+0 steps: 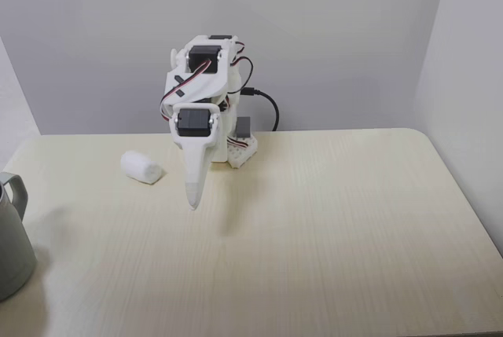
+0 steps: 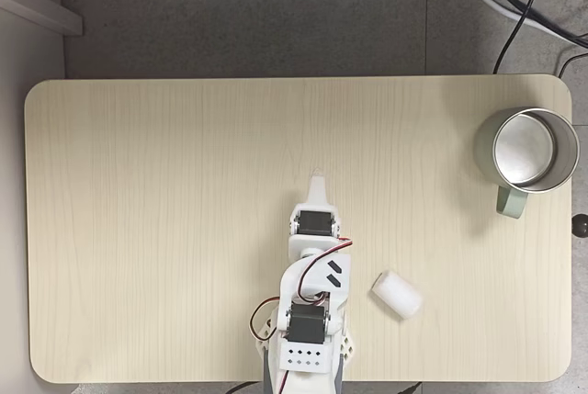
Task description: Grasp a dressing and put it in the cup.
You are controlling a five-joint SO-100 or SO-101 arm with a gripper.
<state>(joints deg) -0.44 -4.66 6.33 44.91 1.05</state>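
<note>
- Gripper (image 1: 193, 199) hangs tip-down over bare table (image 1: 330, 227); I read its jaws as together, holding nothing.
- Dressing (image 2: 397, 294) lies loose beside my arm's base, well apart from the cup (image 2: 527, 151).
- Nothing is grasped, so I'd judge the reach hasn't begun.

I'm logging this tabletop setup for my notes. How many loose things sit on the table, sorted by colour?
White: 1, the dressing, lying on its side near the arm's base.
Grey-green: 1, the cup, upright near a table corner, nothing visible inside it.
Total: 2
</note>
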